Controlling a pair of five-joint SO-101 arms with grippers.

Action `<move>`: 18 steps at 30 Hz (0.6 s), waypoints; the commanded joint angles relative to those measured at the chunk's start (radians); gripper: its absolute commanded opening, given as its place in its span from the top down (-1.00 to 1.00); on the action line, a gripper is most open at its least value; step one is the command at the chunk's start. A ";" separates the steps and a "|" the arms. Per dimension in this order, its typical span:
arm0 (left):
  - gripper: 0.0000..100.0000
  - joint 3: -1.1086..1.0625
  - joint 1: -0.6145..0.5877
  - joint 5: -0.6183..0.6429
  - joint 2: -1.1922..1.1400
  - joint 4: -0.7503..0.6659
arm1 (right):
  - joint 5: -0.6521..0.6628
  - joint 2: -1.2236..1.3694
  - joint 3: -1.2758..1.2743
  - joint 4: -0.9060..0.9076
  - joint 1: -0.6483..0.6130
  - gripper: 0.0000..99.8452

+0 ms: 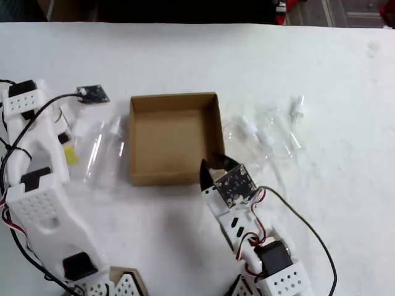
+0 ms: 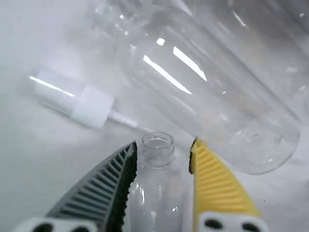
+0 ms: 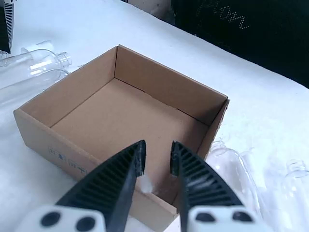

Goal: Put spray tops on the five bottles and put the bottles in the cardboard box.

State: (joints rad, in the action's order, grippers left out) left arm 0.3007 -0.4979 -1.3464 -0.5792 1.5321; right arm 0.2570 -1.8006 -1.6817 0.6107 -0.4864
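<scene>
Cardboard box point(image 1: 173, 97) empty; capping prob. just starting. L claw point(image 2: 163, 145) clamps topless bottle point(image 2: 155, 203), box's 9 o'clock; R claw point(image 3: 158, 151) slightly apart.

The cardboard box point(image 3: 120, 116) is brown, the bottle point(image 2: 153, 195) clear, the spray top point(image 2: 91, 106) white, the left hand point(image 2: 163, 144) ribbed grey and yellow.

Lower left of the high view, the left arm point(image 1: 37, 206) is built of chunky white plastic shells with grids of small round holes. Black motor blocks point(image 1: 38, 177) sit between them, and thin black, red and white cables point(image 1: 13, 154) run alongside. The right arm point(image 1: 278, 271), at lower centre, has similar white shells and carries a small dark circuit board point(image 1: 234, 180). The left gripper point(image 2: 163, 147) has one grey ridged finger and one yellow. The right gripper point(image 3: 157, 157) has two black ridged fingers on white bases with dark screw holes.
</scene>
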 commanded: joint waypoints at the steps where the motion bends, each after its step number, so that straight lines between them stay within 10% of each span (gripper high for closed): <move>1: 0.65 0.005 0.019 -0.009 0.038 -0.009 | 0.012 -0.002 -0.009 0.001 0.005 0.86; 18: 0.77 0.014 0.021 -0.014 -0.013 -0.011 | 0.012 -0.002 -0.009 0.001 0.005 0.86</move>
State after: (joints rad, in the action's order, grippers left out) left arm 0.3007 -0.4964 -1.3464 -0.6084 1.5321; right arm 0.2570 -1.8006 -1.6817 0.6107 -0.4864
